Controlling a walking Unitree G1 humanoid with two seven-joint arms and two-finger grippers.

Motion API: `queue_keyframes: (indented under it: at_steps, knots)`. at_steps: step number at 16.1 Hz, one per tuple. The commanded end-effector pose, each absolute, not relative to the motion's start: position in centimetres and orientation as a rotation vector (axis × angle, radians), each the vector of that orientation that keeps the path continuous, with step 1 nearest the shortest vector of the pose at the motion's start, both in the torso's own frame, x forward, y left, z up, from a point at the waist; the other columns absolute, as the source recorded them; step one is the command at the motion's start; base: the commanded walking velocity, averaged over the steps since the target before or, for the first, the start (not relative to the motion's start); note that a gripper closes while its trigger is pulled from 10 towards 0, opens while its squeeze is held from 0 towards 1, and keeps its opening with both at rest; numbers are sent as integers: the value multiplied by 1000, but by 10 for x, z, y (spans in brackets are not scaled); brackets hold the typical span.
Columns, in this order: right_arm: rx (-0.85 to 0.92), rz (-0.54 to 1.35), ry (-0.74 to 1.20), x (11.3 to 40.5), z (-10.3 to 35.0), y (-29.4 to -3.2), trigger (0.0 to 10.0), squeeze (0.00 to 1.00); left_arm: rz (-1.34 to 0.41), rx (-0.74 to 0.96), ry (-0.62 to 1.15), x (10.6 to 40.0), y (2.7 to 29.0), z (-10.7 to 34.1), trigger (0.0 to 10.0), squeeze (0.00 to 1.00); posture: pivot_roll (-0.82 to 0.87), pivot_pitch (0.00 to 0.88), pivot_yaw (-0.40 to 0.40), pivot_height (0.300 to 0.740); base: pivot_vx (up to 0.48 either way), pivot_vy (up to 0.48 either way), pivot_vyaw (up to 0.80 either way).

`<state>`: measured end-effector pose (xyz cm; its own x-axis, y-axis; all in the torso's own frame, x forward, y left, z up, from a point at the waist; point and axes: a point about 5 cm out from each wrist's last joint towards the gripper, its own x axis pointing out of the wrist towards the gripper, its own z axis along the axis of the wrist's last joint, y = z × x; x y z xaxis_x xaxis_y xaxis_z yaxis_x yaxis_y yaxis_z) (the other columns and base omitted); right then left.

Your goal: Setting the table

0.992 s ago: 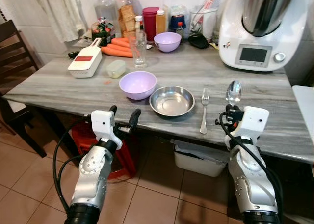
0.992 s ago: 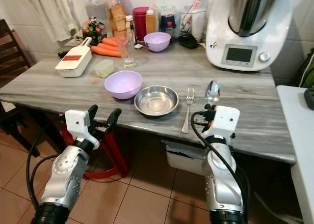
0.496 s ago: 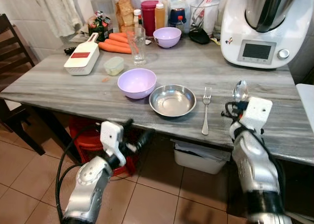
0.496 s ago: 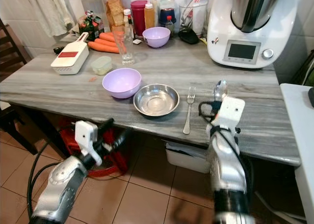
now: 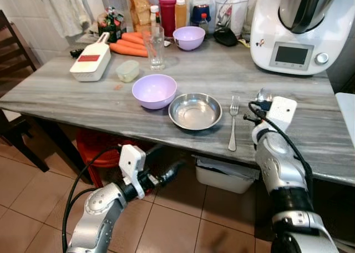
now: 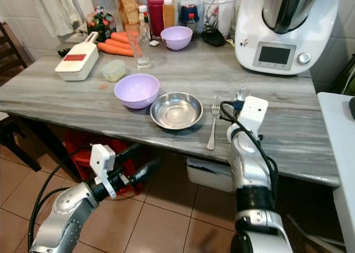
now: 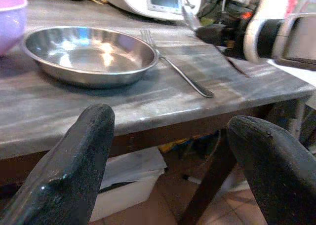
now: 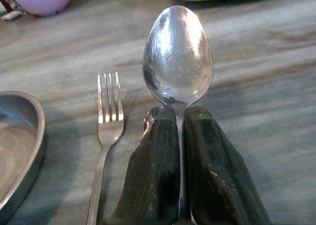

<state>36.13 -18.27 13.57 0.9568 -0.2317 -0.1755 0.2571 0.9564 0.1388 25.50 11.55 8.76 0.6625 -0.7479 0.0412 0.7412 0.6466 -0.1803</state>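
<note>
Your right tool was clamped on the spoon at its neck, bowl forward, over the tabletop just beside the fork. That spoon looked light, stiff and slick, so a grip at the neck suited it. Your left tool hung apart in front of the tabletop's edge.

Even indoor light, head views sharp. Glare is shining on the steel bowl left of the right gripper and on its spoon. Left gripper fingers are blurring close-up.
</note>
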Motion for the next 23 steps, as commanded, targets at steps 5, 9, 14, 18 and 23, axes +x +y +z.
queue_keyframes:
  at_steps: [5,9,14,18,23]
  knots:
    - [192,-241,197,370,128,-183,10000,0,-858,-164,43,253,120,92,10000,0,-70,94,66,740,0,0,0]
    - [191,-223,222,373,123,-177,10000,0,-865,-159,46,250,120,92,10000,0,-62,98,63,740,0,0,0]
    - [191,-215,233,374,119,-176,10000,1000,-877,-157,50,250,120,92,10000,0,-58,95,63,740,0,0,0]
    - [188,-221,230,374,116,-177,10000,1000,-886,-160,49,251,119,91,10000,0,-61,86,63,740,0,0,0]
    - [156,-227,153,373,128,-182,10000,1000,-880,-170,44,252,117,91,10000,0,-67,81,61,740,0,0,0]
